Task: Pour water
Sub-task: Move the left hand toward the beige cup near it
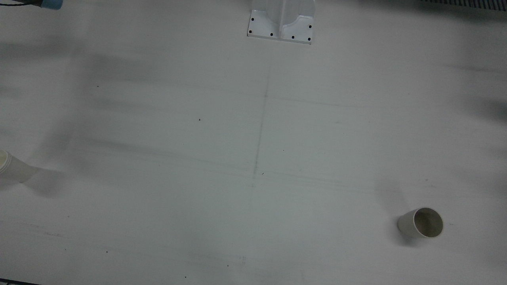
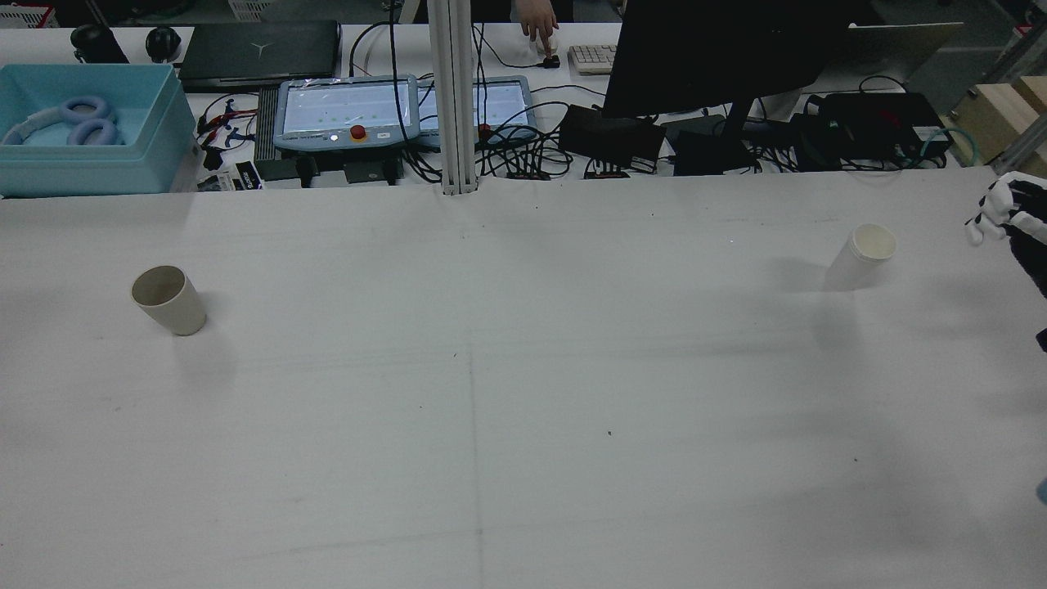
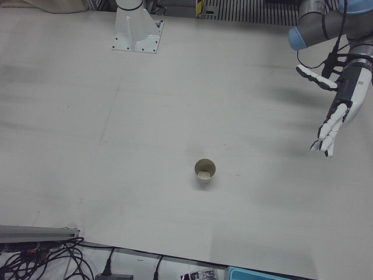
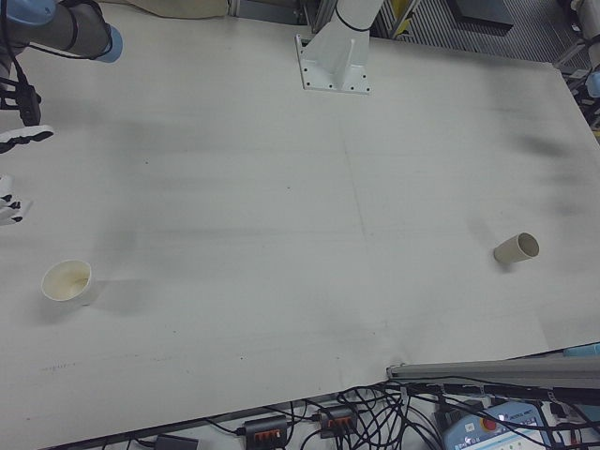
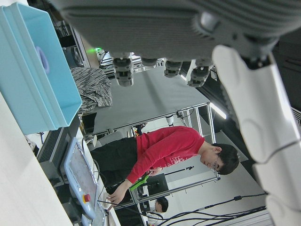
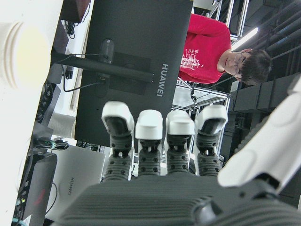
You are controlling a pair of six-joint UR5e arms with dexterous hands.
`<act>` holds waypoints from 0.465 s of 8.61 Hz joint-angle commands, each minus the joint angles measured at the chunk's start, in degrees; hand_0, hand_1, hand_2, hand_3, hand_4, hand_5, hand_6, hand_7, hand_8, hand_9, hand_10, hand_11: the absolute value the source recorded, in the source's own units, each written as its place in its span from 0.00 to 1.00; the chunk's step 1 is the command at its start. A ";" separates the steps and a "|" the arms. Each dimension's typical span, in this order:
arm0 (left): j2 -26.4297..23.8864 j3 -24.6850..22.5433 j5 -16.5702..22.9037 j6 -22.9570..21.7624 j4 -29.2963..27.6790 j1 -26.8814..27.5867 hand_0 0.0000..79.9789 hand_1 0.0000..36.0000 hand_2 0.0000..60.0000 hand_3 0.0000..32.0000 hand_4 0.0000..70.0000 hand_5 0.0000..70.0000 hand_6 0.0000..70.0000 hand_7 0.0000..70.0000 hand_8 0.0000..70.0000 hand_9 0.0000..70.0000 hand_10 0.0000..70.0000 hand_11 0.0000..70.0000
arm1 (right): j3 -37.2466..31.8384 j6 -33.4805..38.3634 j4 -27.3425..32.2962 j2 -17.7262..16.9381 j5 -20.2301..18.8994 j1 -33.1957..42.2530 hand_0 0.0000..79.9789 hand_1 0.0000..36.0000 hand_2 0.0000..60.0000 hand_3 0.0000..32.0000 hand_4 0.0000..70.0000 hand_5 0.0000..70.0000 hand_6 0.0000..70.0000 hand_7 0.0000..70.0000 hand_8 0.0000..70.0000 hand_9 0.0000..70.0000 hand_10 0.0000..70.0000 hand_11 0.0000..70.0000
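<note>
Right hand (image 2: 1010, 217) hovering beside upright cup (image 2: 860, 255) on worktop (image 2: 523, 393), fingers spread, holding nothing. Left hand (image 3: 335, 119) open, empty, hanging farther from second cup (image 3: 204, 172).

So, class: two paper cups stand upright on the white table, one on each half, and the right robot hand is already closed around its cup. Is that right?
Not quite. The right robot hand holds nothing: in the rear view it hangs open at the table's edge, apart from the right cup. The rest stands: two cups upright on the white table, the left cup on the other half.
</note>
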 commanded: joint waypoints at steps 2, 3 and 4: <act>-0.40 9.54 -3.24 2.55 -8.07 4.13 0.67 0.12 0.00 0.00 0.25 0.00 0.05 0.14 0.00 0.01 0.11 0.19 | -14.68 1.38 9.92 -2.07 0.09 0.94 0.44 0.00 0.00 0.00 0.38 0.46 0.52 0.60 0.61 0.77 0.33 0.47; -2.32 11.83 -5.78 4.30 -8.53 7.63 0.67 0.14 0.00 0.00 0.25 0.00 0.06 0.15 0.00 0.01 0.11 0.19 | -14.87 1.39 9.92 -2.07 -0.09 1.03 0.47 0.00 0.00 0.00 0.41 0.48 0.54 0.61 0.60 0.76 0.30 0.43; -5.21 14.55 -7.64 5.54 -8.54 12.10 0.68 0.15 0.00 0.00 0.25 0.00 0.06 0.16 0.00 0.01 0.12 0.19 | -14.70 1.39 9.92 -2.07 -0.17 0.95 0.48 0.00 0.00 0.00 0.42 0.49 0.54 0.62 0.60 0.74 0.28 0.40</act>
